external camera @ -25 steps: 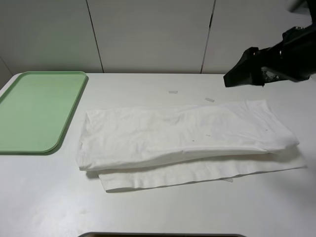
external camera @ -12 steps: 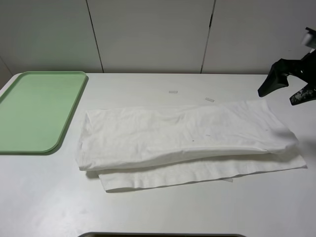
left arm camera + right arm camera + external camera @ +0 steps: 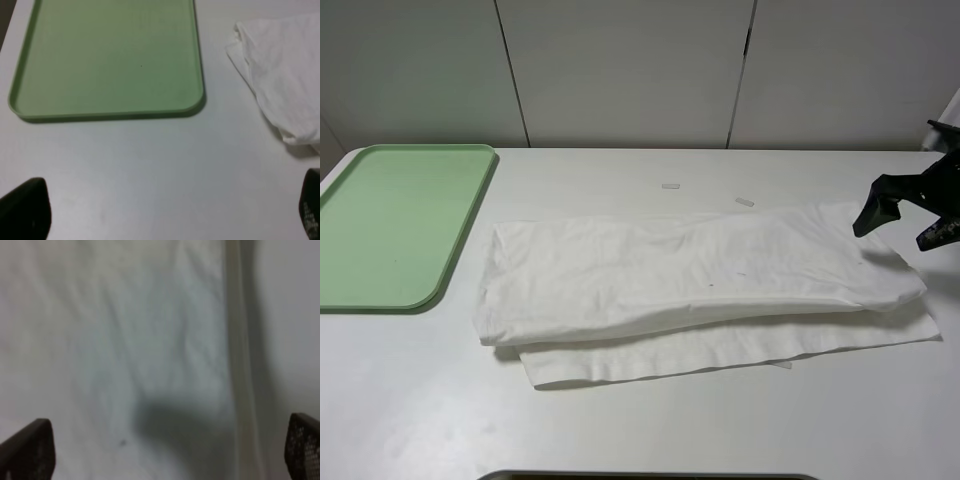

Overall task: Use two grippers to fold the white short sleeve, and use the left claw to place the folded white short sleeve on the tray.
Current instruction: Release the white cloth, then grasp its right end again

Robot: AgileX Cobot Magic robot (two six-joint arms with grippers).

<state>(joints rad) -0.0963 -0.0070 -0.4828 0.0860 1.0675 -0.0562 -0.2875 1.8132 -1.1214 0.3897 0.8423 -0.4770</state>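
One white short sleeve, one tray, two tape strips before you; your left gripper and right gripper both gape wide, empty.

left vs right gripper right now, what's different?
1. Place: the left gripper hangs over bare table near the tray. The right gripper hangs over the right end of the white short sleeve.
2. Visibility: the left gripper is outside the high camera's picture. The right gripper shows at that picture's right edge.
Shared: both are open and hold nothing.
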